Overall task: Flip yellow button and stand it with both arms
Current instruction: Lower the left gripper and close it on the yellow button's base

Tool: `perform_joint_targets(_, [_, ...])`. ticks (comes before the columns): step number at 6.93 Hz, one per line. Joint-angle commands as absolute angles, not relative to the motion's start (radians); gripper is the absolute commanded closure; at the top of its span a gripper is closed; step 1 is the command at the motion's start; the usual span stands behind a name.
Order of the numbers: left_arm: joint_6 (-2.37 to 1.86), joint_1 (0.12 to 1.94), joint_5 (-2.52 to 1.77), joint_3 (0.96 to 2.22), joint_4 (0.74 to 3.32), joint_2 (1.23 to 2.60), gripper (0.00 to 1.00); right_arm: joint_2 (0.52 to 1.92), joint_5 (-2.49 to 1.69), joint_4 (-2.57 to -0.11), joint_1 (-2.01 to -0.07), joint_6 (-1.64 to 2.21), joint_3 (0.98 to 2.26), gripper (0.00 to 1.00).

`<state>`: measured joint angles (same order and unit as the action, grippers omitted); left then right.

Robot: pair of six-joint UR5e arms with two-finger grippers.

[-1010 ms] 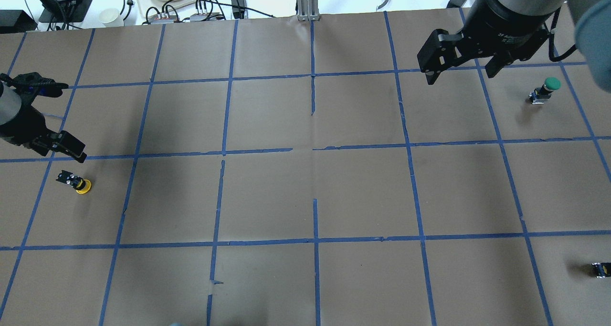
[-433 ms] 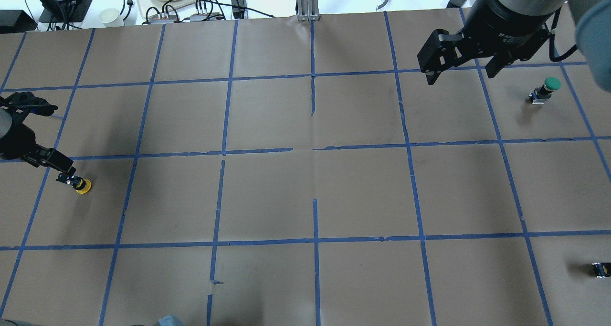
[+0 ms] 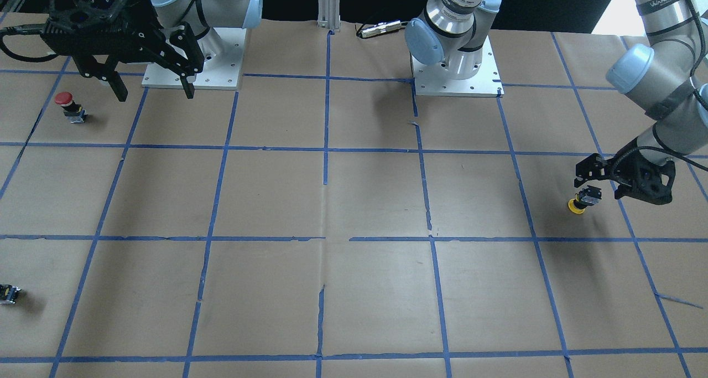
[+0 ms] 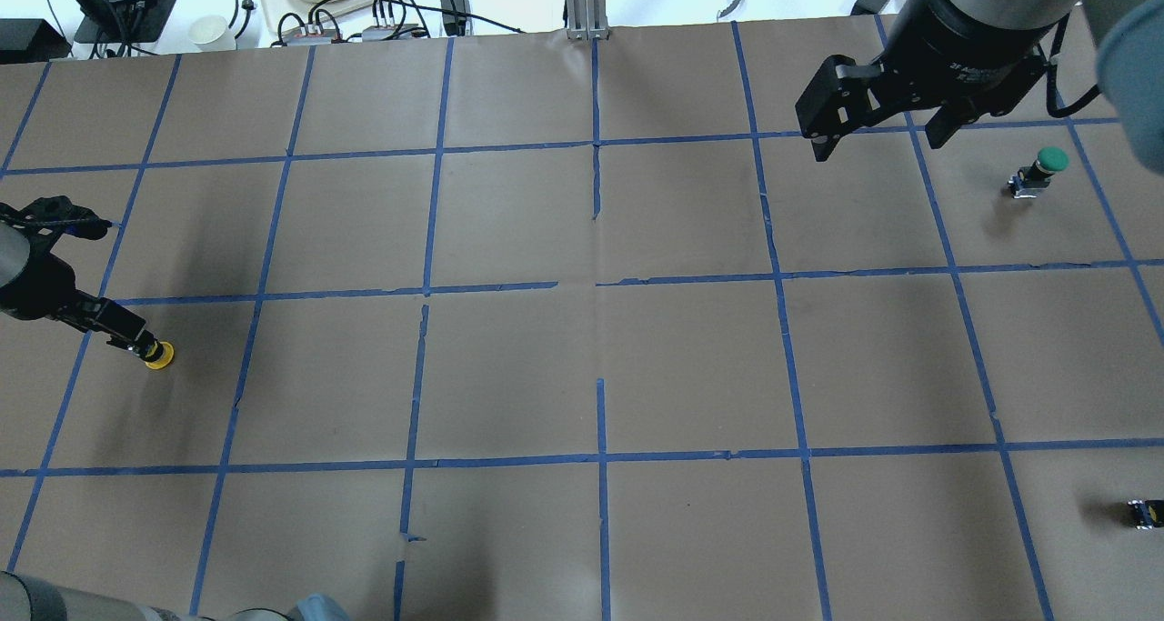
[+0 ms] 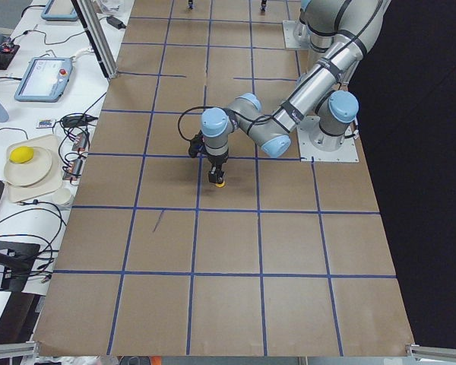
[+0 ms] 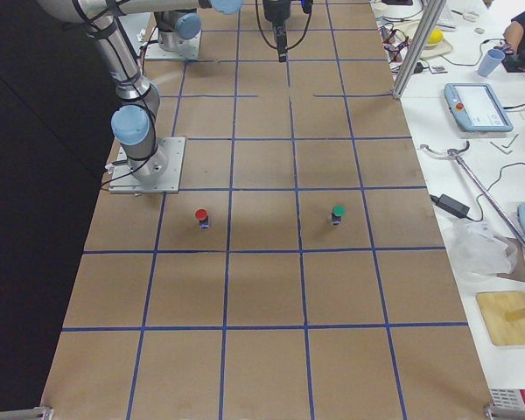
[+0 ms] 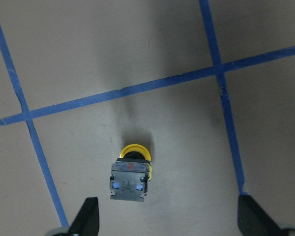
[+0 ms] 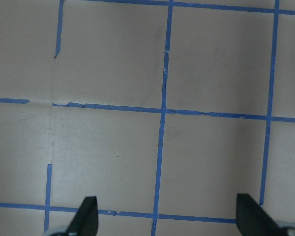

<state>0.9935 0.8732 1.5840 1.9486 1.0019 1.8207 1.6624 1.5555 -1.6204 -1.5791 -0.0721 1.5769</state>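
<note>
The yellow button (image 4: 158, 356) stands upside down on the brown paper at the table's left, its black-and-grey body (image 7: 130, 180) facing the left wrist camera and its yellow cap (image 7: 135, 151) under it. It also shows in the front-facing view (image 3: 578, 205) and the exterior left view (image 5: 220, 181). My left gripper (image 4: 116, 283) hovers just over it, open wide, and neither finger (image 7: 86, 216) touches it. It also shows in the front-facing view (image 3: 611, 189). My right gripper (image 4: 878, 139) is open and empty, high over the far right; the right wrist view (image 8: 168, 221) shows only bare paper and tape.
A green-capped button (image 4: 1050, 160) stands at the right. A red-capped button (image 3: 66, 102) stands near the right arm's base plate (image 3: 221, 82). Its body shows at the overhead view's right edge; the green-capped one's body shows in the front-facing view (image 3: 8, 294). Cables and a plate lie beyond the table's far edge.
My left gripper has moved down onto the yellow button's spot, still open, and one finger now overlaps the button's body in the overhead view. The button and the right arm have not moved.
</note>
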Motion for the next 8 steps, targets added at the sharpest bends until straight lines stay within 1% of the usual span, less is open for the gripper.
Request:
perform_joint_targets(1, [0.997, 0.873, 1.582, 1.950, 0.967, 1.847, 0.05, 1.663, 1.555, -1.618, -1.578, -0.072, 1.577, 0.00])
perform_joint_targets(2, [0.997, 0.873, 1.580, 1.951, 0.963, 1.861, 0.11, 1.663, 1.555, -1.618, -1.578, -0.072, 1.577, 0.00])
perform_joint_targets(3, [1.005, 0.873, 1.583, 1.951, 0.963, 1.871, 0.37, 1.661, 1.555, -1.617, -1.578, -0.072, 1.577, 0.00])
perform_joint_targets(4, [1.008, 0.873, 1.582, 1.950, 0.963, 1.871, 0.66, 1.663, 1.555, -1.617, -1.578, -0.072, 1.577, 0.00])
perform_joint_targets(5, [1.006, 0.873, 1.580, 1.950, 0.968, 1.865, 0.81, 1.661, 1.555, -1.617, -1.578, -0.072, 1.577, 0.00])
perform_joint_targets(6, [0.996, 0.873, 1.580, 1.950, 0.982, 1.855, 0.90, 1.663, 1.555, -1.617, -1.578, -0.072, 1.577, 0.00])
perform_joint_targets(7, [0.977, 0.882, 1.577, 1.941, 0.992, 1.827, 0.91, 1.663, 1.555, -1.618, -1.578, -0.072, 1.577, 0.00])
perform_joint_targets(8, [0.951, 0.896, 1.571, 1.934, 1.056, 1.791, 0.91, 1.663, 1.555, -1.617, -1.578, -0.072, 1.577, 0.00])
